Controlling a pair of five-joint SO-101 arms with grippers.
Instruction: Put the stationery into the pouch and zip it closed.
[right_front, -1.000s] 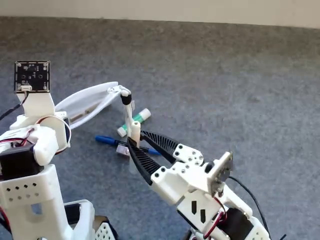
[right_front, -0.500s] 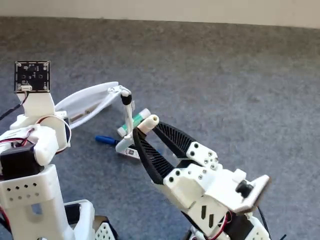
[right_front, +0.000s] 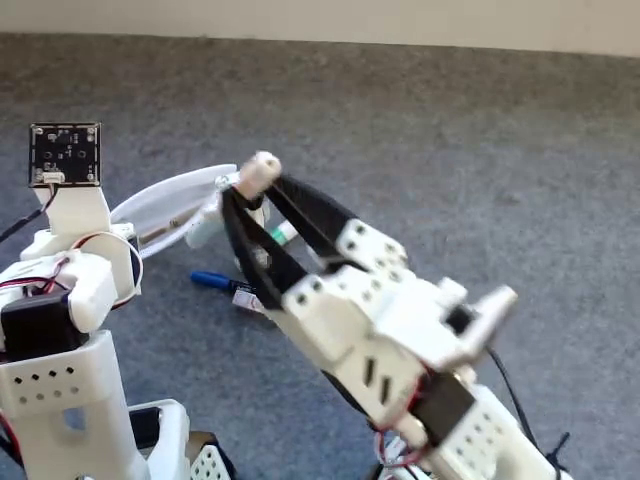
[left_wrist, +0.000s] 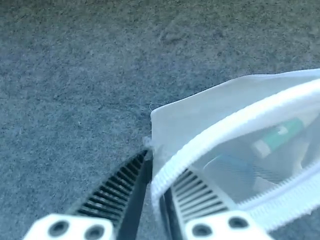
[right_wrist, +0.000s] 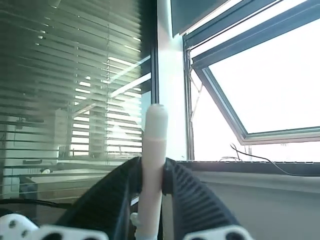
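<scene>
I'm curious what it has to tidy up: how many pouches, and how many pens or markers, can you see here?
pouch: 1
pens and markers: 3 (white marker, blue pen, green-and-white marker)
Total: 4; more may be hidden.

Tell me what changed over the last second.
The right gripper, shut on the white pen, carried it up from beside the other pens toward the pouch. The left gripper stayed clamped on the pouch edge; the blue pen and green marker stayed on the table.
</scene>
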